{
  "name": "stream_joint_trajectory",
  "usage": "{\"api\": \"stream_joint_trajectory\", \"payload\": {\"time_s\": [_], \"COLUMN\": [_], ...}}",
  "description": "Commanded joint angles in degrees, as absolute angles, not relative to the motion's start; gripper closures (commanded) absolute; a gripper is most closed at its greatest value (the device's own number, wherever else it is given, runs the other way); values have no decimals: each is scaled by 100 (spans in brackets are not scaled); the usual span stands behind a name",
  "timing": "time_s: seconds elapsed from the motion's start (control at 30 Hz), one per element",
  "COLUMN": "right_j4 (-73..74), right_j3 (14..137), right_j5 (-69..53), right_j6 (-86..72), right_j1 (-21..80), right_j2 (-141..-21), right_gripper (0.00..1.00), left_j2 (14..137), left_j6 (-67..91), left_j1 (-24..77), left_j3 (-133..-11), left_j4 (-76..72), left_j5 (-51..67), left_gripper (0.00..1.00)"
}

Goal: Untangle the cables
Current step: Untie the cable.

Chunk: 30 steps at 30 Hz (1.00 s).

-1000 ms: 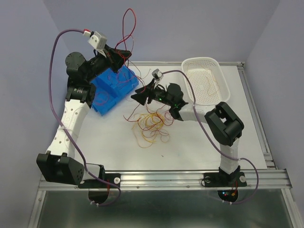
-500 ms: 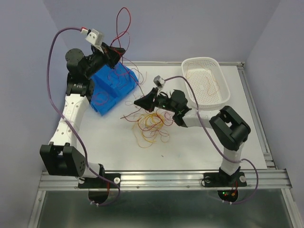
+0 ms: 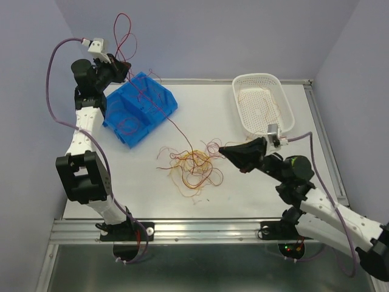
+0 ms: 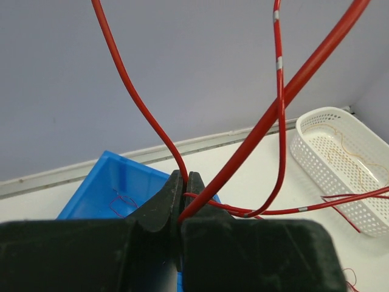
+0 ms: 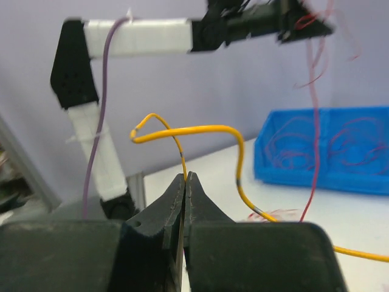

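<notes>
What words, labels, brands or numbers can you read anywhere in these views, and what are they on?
None: no text can be read on the bin or the basket.
The short bands on the red cable and the yellow cable are plain marks, not characters.

walls: i saw plain lavender-grey walls (image 3: 243,36) closing in on three sides | table: white tabletop (image 3: 140,182), metal frame (image 3: 321,121) along its right edge | near edge: aluminium rail (image 3: 206,228), dull grey panel (image 3: 200,267) below it | light: even and soft across my feed
</notes>
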State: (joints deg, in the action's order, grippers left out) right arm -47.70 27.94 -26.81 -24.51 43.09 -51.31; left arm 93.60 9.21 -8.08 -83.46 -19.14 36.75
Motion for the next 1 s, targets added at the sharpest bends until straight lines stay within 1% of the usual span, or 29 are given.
{"api": "stream_joint_trajectory", "payload": {"time_s": [0.0,0.07,0.13,0.17,0.3,0.33,0.37,0.47,0.5,0.57,0.6,0.63,0.7,0.73,0.83,0.97], "right_j4": [-3016,-2787,-2612,-2497,-2198,-2015,-1856,-1846,-1837,-1776,-1462,-1198,-670,-355,-281,-316], "right_j3": [3189,3601,3962,4460,5631,5886,6402,7020,7484,8039,8312,9002,9464,9518,8835,7298], "right_j5": [-566,-169,-54,252,948,941,906,992,1054,1099,1064,1003,678,555,264,124], "right_j6": [-1680,-1443,-1302,-1162,-704,-599,-476,-204,-141,-53,121,114,18,-156,-421,-1009], "right_j1": [4271,4271,4271,4271,4271,4271,4271,4271,4271,4271,4271,4271,4271,4271,4271,4280], "right_j2": [-4027,-3798,-3832,-3884,-4516,-4840,-5043,-5615,-5747,-6150,-6318,-6467,-6897,-6969,-6987,-6917], "right_gripper": [99,100,100,99,99,99,99,99,100,99,100,99,99,100,100,99], "left_j2": [9097,9079,9062,9053,9009,8991,8983,8947,8939,8938,8947,8947,8921,8903,8772,8570], "left_j6": [896,914,879,862,861,870,888,896,896,931,984,1002,1046,1063,1090,1239], "left_j1": [-800,-791,-800,-800,-800,-800,-791,-800,-791,-800,-791,-800,-800,-800,-791,-782], "left_j3": [-8552,-8526,-8482,-8473,-8429,-8429,-8420,-8394,-8385,-8358,-8358,-8367,-8402,-8394,-8455,-8665], "left_j4": [-2513,-2549,-2558,-2566,-2584,-2593,-2593,-2602,-2628,-2654,-2672,-2672,-2672,-2663,-2646,-2584], "left_j5": [3858,3832,3806,3788,3831,3858,3893,3911,3929,3999,4112,4174,4289,4341,4456,4623], "left_gripper": [100,100,100,100,100,100,100,100,100,100,100,100,100,100,100,100]}}
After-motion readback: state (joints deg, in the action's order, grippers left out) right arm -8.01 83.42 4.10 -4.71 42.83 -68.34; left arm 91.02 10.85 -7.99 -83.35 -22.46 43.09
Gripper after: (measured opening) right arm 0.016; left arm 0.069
